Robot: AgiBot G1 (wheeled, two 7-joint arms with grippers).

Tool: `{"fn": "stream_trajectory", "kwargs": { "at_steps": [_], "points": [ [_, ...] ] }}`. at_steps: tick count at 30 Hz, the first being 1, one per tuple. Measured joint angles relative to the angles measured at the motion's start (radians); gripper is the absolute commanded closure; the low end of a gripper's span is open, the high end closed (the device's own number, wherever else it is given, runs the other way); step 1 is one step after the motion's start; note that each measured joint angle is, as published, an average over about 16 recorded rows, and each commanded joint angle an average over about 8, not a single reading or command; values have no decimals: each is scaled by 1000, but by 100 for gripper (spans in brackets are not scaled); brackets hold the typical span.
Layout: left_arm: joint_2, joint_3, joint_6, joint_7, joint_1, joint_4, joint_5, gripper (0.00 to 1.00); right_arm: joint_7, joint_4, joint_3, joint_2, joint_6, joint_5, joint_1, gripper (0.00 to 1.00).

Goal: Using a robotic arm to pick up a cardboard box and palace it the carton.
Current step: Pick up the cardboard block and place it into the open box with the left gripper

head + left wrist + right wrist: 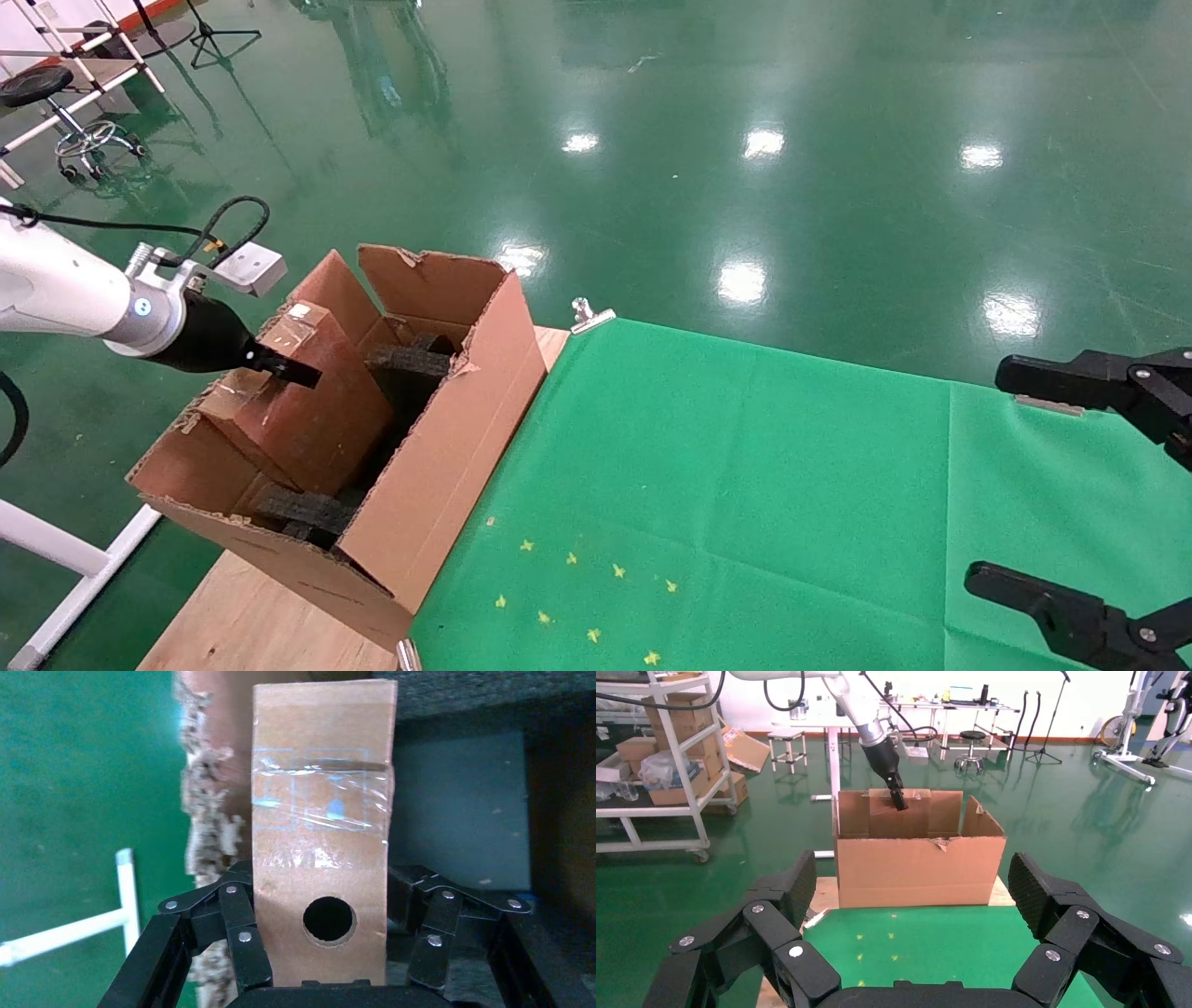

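The white left arm (pixel 56 289) reaches over the large corrugated carton (pixel 447 447) at the table's left end. Its black gripper (pixel 284 368) is shut on the small taped cardboard box (pixel 307 410), which stands tilted inside the carton with its lower end among black foam blocks (pixel 410 362). In the left wrist view the box (pixel 320 811) sits between the black fingers (pixel 239 917), its round hole facing the camera. The right wrist view shows the carton (pixel 919 871) and the left gripper (pixel 898 799) from across the table. My all-black right gripper (pixel 1052 489) is open and empty at the right edge.
A green cloth (pixel 745 485) covers the table, with small yellow star marks (pixel 577 596) near the front. A wooden board (pixel 242 615) lies under the carton. A metal clip (pixel 589 315) holds the cloth's far corner. A white frame (pixel 56 559) stands at the left.
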Motion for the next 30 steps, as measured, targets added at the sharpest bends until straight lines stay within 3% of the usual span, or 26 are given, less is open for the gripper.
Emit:
{"fn": "stream_trajectory", "kwargs": {
  "at_steps": [15,30],
  "points": [
    [3,19,-26,31,-42,-21,29,100,0,0,0,0,0,0,0,0],
    [33,14,-75,-7,63,23,22,100,0,0,0,0,0,0,0,0]
  ]
}}
